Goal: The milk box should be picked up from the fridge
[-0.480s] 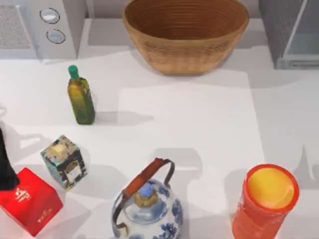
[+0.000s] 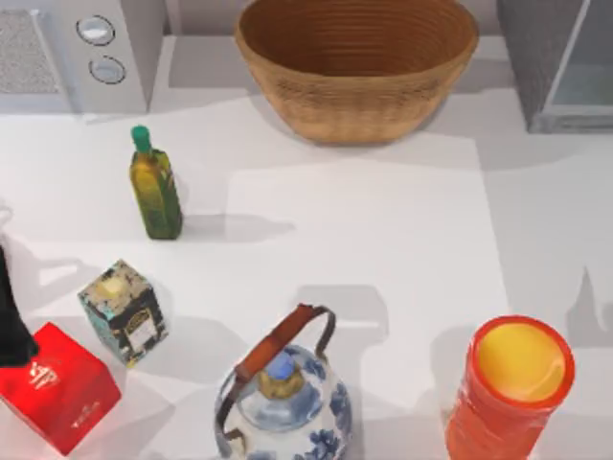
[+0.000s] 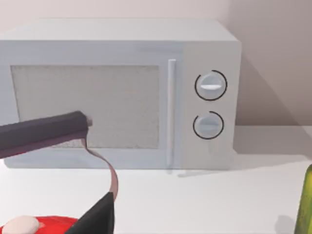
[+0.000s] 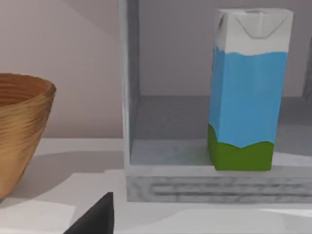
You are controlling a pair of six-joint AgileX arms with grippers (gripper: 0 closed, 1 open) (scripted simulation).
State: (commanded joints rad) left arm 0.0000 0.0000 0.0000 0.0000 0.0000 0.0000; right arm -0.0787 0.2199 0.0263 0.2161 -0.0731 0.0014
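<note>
The milk box (image 4: 246,92) stands upright inside the fridge (image 4: 131,122), near the open front; it has a white top, a sky-blue side and a green base. From above, the fridge (image 2: 536,48) is at the table's back right corner. A dark edge of my right gripper (image 4: 97,217) shows low in the right wrist view, short of the fridge and apart from the carton. My left gripper (image 3: 95,163) is open with nothing in it, above the red box (image 2: 53,383) at the table's front left.
A wicker basket (image 2: 356,67) sits at the back centre, left of the fridge. A microwave (image 2: 77,53) stands back left. An oil bottle (image 2: 155,187), patterned box (image 2: 124,311), blue-white teapot (image 2: 283,402) and orange cup (image 2: 512,388) stand across the table.
</note>
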